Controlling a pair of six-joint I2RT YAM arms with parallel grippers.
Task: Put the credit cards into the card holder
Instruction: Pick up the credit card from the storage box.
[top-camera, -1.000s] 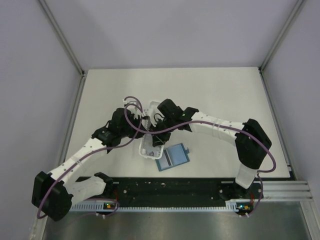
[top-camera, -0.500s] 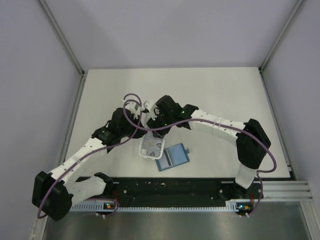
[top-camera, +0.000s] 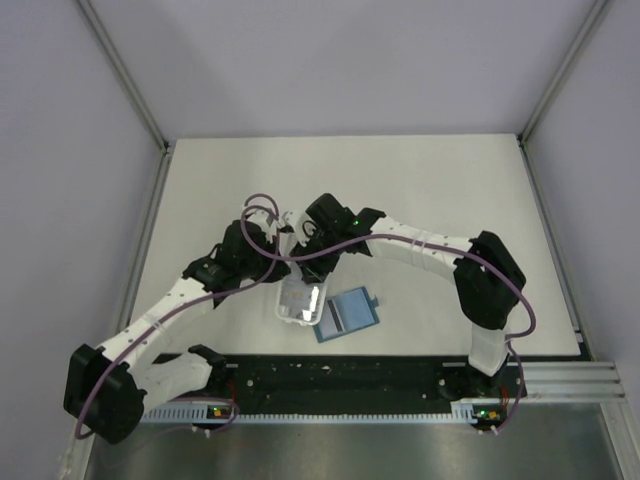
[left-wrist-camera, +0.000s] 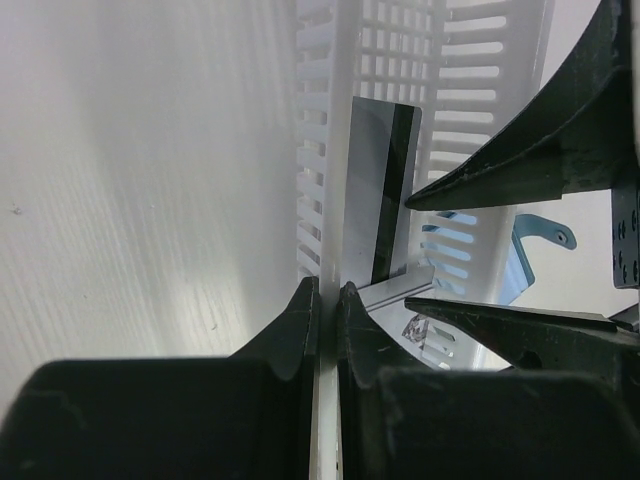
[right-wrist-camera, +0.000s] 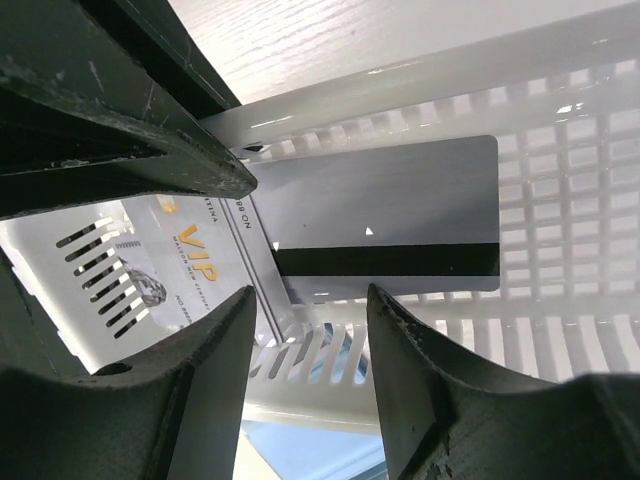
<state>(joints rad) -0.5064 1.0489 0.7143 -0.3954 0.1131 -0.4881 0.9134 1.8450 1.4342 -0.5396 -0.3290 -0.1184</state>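
Note:
Two credit cards lie in the white slotted tray (right-wrist-camera: 560, 170): a grey one with a black stripe (right-wrist-camera: 385, 215) (left-wrist-camera: 385, 190) and a white one printed "VIP" (right-wrist-camera: 190, 270). My left gripper (left-wrist-camera: 327, 290) (top-camera: 272, 268) is shut on the tray's side wall (left-wrist-camera: 310, 200). Above the cards, inside the tray, my right gripper (right-wrist-camera: 310, 300) (top-camera: 308, 262) hangs open and holds nothing. The teal card holder (top-camera: 345, 315) lies flat on the table just right of the tray's near end (top-camera: 298, 302), and shows through the slots (right-wrist-camera: 320, 450).
My right gripper's black fingers (left-wrist-camera: 520, 170) reach into the left wrist view close beside the left fingers. The white table (top-camera: 430, 190) stretches behind and to both sides, bounded by metal frame rails (top-camera: 150, 130).
My right gripper has opened and moved a little lower over the tray. A card now shows lying in the tray's near end. The left gripper keeps its hold.

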